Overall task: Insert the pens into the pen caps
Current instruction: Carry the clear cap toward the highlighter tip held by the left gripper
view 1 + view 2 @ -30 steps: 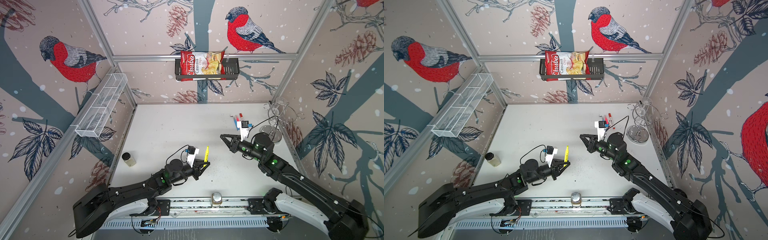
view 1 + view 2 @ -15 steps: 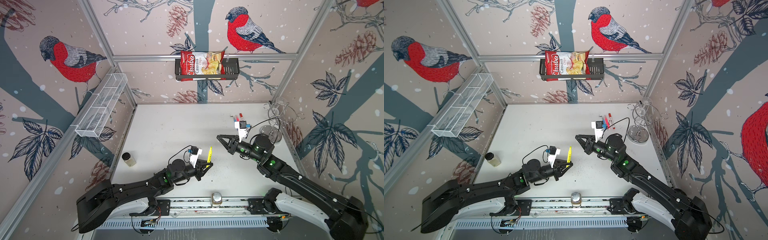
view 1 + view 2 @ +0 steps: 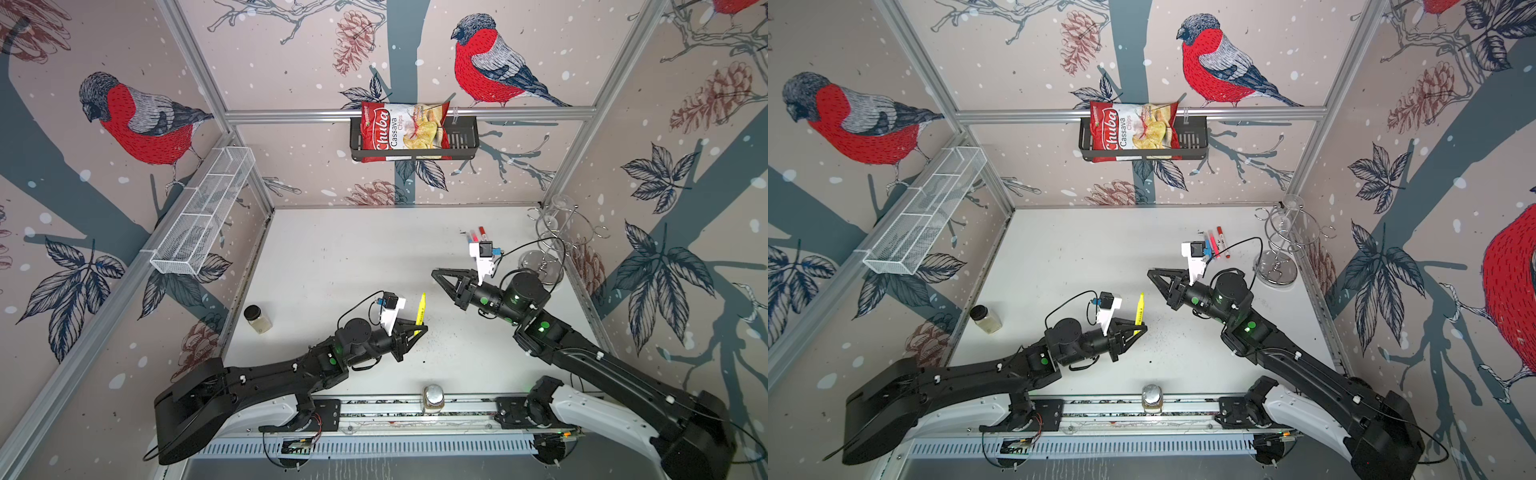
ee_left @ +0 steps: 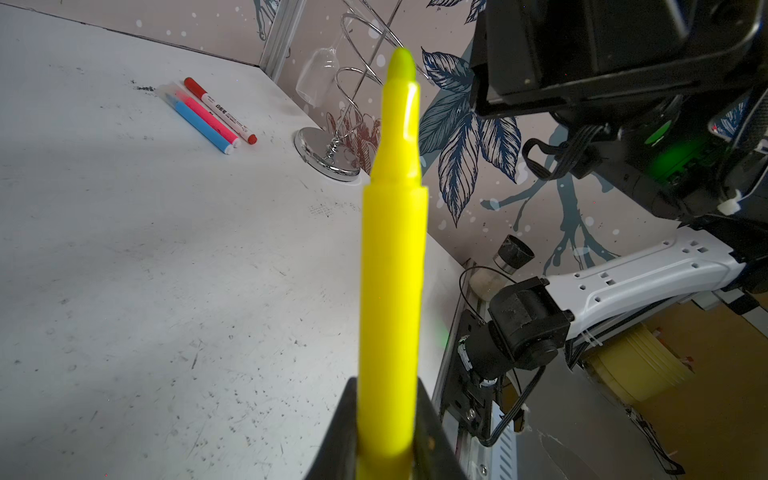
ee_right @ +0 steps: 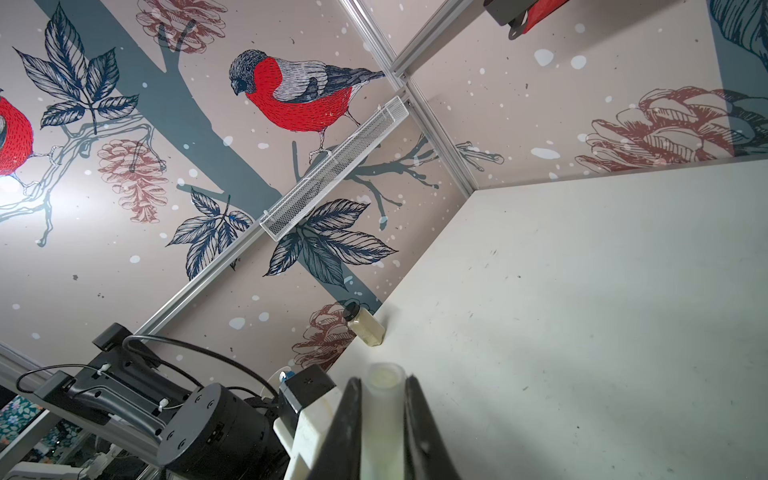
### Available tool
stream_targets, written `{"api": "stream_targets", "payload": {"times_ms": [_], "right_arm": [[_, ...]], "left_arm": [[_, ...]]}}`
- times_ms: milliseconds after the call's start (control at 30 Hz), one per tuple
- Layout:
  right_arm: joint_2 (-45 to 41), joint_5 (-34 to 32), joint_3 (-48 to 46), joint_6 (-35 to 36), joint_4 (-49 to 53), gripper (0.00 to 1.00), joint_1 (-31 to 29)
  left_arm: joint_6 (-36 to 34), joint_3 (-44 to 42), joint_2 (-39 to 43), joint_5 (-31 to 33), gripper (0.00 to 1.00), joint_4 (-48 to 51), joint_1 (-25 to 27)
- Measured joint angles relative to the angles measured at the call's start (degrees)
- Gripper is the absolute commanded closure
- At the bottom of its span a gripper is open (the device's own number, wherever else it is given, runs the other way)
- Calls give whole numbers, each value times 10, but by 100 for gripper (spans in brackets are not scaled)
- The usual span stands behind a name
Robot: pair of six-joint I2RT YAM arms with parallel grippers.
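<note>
The slim yellow plastic marker (image 4: pixel 392 270), light, stiff and slick, stands pinched at its lower barrel in my left gripper (image 3: pixel 420 330) above the table. My right gripper (image 3: pixel 435 273) clamps a translucent whitish tubular cap (image 5: pixel 383 411) nearby.

**Camera layout: one overhead stereo pair, two wrist cameras.**

Both top views look steeply down from high above the front edge, covering the whole table (image 3: pixel 353 257) and the enclosure walls (image 3: pixel 291 41); their fields overlap almost completely. The left wrist camera sits close behind the left gripper (image 4: pixel 386 386), facing along the yellow pen (image 4: pixel 392 270) toward the wire glass stand (image 4: pixel 328 162). The right wrist camera sits close behind the right gripper (image 5: pixel 382 380) and pen cap (image 5: pixel 384 415), facing leftward toward the mesh basket (image 5: pixel 332 166). All views share the table.
</note>
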State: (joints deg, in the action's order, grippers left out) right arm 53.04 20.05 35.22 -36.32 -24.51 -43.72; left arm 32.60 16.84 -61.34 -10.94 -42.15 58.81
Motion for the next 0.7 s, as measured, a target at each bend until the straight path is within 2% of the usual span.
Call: {"api": "stream_targets", "payload": {"times_ms": [700], "right_arm": [[11,-2,-5,3,-26,95,-17]], "left_arm": [[0,0,16,1,100,-6,2]]}}
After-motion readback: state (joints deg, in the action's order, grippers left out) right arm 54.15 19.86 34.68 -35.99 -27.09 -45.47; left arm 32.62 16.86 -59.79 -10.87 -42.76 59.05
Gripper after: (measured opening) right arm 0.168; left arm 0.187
